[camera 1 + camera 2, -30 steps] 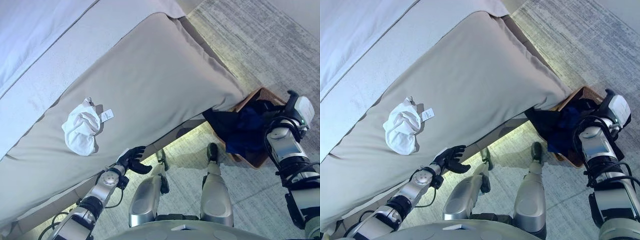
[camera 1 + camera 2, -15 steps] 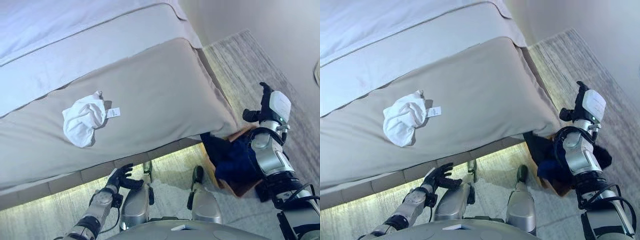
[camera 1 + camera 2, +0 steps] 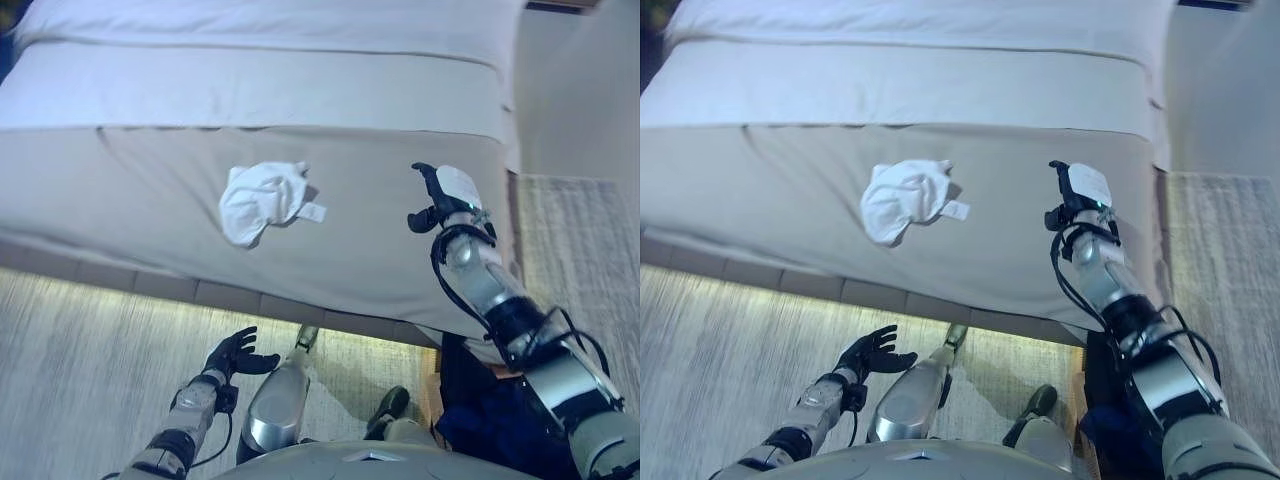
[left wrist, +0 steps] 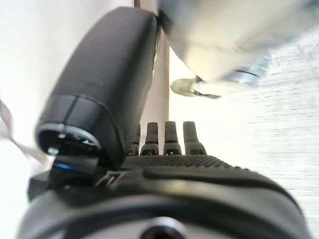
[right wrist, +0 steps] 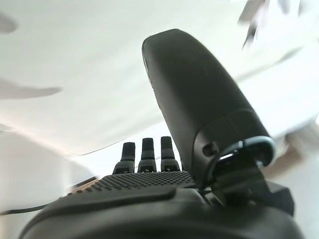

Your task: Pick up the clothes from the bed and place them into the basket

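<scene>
The robot has swung round to face the bed (image 3: 330,250) square on — a second ago the mattress ran off at a slant with the basket out to its right, and now the long edge lies straight across in front of it, so much of the shift is the head turning rather than anything on the bed moving. The right arm is what has really travelled: it was down at the basket and is now lifted over the tan cover, the right hand (image 3: 432,195) empty, its fingers straight and relaxed, as the right wrist view confirms. That reads to me as one load dropped off and the next reach opening. Down beside that arm, the basket (image 3: 432,372) shows only as a sliver of brown rim, with dark blue clothes (image 3: 485,420) heaped in it by the corner of the bed. The left hand (image 3: 232,355) hangs low over the carpet (image 3: 80,350), fingers spread, holding nothing. The white garment (image 3: 260,198) sits crumpled on the cover, well off to the left of the raised right hand and beyond the left hand, touched by neither. It looks like the last thing to collect.
</scene>
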Tool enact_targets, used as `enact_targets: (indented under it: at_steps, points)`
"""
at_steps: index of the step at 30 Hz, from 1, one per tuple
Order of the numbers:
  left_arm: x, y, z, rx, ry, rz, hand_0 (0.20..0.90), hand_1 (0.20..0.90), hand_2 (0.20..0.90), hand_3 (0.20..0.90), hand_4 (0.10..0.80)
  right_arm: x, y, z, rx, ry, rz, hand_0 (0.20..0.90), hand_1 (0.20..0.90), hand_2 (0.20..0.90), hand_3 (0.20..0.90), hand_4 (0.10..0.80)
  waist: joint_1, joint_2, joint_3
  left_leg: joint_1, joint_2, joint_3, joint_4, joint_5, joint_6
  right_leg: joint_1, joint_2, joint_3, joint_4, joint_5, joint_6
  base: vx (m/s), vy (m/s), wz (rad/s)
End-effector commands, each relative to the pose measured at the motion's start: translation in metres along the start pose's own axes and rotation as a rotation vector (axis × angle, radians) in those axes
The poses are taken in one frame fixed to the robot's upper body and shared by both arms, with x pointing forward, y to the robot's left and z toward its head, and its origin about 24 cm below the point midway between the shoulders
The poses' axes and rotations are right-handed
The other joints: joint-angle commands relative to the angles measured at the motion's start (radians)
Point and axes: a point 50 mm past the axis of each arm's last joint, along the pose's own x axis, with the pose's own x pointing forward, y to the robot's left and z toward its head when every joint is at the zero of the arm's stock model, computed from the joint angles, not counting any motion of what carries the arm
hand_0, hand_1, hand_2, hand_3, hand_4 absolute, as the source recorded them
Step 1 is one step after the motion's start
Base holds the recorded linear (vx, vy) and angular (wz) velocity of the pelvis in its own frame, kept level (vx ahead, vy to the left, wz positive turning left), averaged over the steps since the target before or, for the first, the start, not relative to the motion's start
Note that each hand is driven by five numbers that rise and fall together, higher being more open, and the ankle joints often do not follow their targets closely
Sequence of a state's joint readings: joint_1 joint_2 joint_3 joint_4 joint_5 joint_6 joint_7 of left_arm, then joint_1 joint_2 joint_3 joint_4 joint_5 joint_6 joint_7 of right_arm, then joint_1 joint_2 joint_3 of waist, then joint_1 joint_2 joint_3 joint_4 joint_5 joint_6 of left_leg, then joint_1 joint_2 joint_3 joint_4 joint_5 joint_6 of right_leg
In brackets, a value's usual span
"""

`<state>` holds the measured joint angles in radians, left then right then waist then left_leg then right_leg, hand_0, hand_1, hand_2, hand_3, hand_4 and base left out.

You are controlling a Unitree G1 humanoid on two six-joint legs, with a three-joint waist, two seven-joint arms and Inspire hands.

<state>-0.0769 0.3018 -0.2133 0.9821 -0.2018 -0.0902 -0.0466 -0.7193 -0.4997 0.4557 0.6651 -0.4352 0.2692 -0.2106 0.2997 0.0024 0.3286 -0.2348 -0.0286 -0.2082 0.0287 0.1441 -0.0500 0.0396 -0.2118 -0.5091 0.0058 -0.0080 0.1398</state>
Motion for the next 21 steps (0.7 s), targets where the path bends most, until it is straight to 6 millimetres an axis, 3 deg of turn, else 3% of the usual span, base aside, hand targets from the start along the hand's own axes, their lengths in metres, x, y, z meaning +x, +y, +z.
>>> enact_targets:
  at_steps: [1,3,7,11,21]
  points:
    - [-0.007,0.026,-0.008,0.042,0.021,0.045,0.900,0.900,0.900,0.900,0.800,0.020,-0.063,0.051,-0.096,-0.164,-0.230,0.900,0.900,0.900,0.900,0.800,0.084,-0.024,0.068,0.035,-0.053,0.067,0.031,-0.152,0.089,-0.086,-0.006,0.072,0.209,-0.037,-0.065,-0.051,-0.083,0.26]
    - [-0.007,0.034,-0.003,0.045,0.004,0.058,0.900,0.900,0.900,0.900,0.800,0.025,-0.072,0.067,-0.119,-0.181,-0.247,0.900,0.900,0.900,0.900,0.800,0.126,-0.035,0.094,0.009,-0.044,0.049,0.021,-0.136,0.084,-0.092,0.001,0.048,0.203,-0.036,-0.065,-0.031,-0.112,0.33]
    - [-0.007,0.040,0.001,0.052,-0.016,0.064,0.900,0.900,0.900,0.900,0.800,0.034,-0.080,0.072,-0.135,-0.143,-0.232,0.900,0.900,0.900,0.900,0.800,0.180,-0.043,0.121,-0.027,-0.041,0.018,0.007,-0.118,0.079,-0.103,0.005,0.001,0.207,-0.047,-0.064,0.003,-0.074,0.27]
    - [-0.006,0.034,0.003,0.028,-0.036,0.042,0.900,0.900,0.900,0.900,0.800,0.040,-0.090,0.076,-0.209,-0.112,-0.228,0.900,0.900,0.900,0.900,0.800,0.219,-0.022,0.143,-0.058,-0.051,-0.013,0.007,-0.100,0.078,-0.134,-0.016,-0.043,0.259,-0.069,-0.068,0.004,0.045,0.42]
    - [-0.007,0.021,0.002,-0.014,-0.076,0.003,0.900,0.900,0.900,0.900,0.800,0.043,-0.112,0.096,-0.245,-0.121,-0.302,0.900,0.900,0.900,0.900,0.800,0.258,0.018,0.191,-0.122,-0.050,-0.035,0.017,-0.070,0.074,-0.205,-0.048,-0.074,0.355,-0.107,-0.065,-0.006,0.041,0.16]
